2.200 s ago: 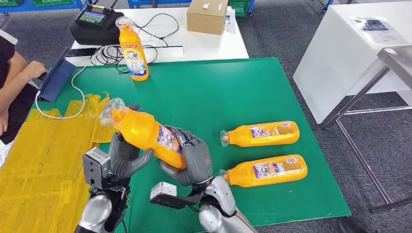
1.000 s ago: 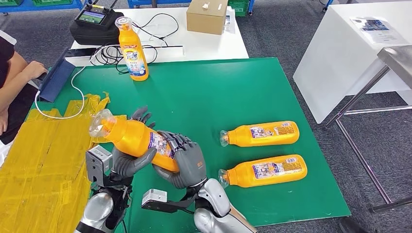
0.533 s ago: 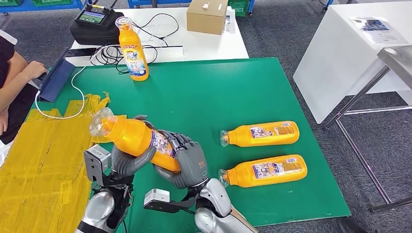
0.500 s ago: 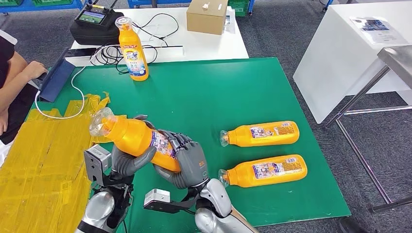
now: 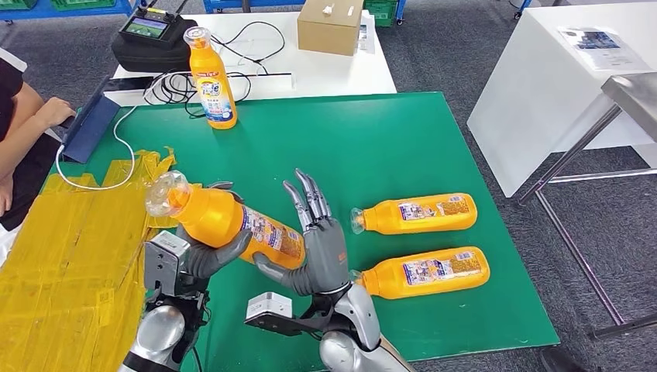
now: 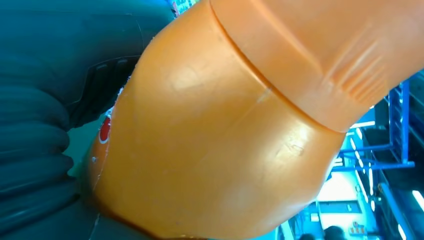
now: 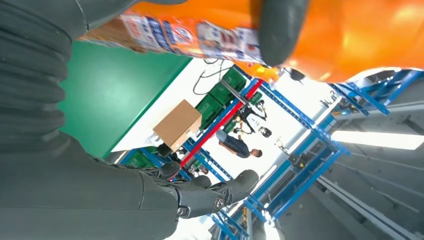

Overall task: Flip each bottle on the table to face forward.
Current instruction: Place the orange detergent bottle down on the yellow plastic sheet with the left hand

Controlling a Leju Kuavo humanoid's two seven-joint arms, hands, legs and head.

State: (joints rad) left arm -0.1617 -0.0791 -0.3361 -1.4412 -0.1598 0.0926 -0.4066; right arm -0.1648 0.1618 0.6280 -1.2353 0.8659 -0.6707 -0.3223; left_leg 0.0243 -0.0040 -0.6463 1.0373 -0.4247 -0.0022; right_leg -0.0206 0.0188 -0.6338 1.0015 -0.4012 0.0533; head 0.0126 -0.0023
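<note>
Spanning most of the head view, the green mat (image 5: 372,147) serves as the landmark for everything below. Beyond its far edge lies a white table (image 5: 333,74) carrying a cardboard box (image 5: 331,25), a black device (image 5: 147,37) and loose cables (image 5: 174,85); a yellow sheet (image 5: 70,256) adjoins the mat's left edge, beside a seated person (image 5: 19,124).

Three of the task's bottles rest on the mat: one upright orange bottle (image 5: 211,79) at the far left corner, label toward the camera, and two lying orange bottles, the farther (image 5: 414,214) and the nearer (image 5: 422,272), both on their sides toward the mat's right, caps pointing left.

A fourth, the held orange bottle (image 5: 232,225), is lifted above the mat's near left part, tilted, cap up and to the left. The left hand (image 5: 197,260) wraps its upper body from beneath; the left wrist view shows the bottle's orange body (image 6: 215,150) pressed against the palm. The right hand (image 5: 318,248) has its fingers spread and raised, with only the thumb tip (image 7: 282,30) apparently still touching the label, though this contact is hard to confirm.

Risk, judged: support now falls on one hand under a smooth, tilted cylinder. A loose wrap could let it slide or roll out onto the mat. Setting it down off-vertical could tip it over.
</note>
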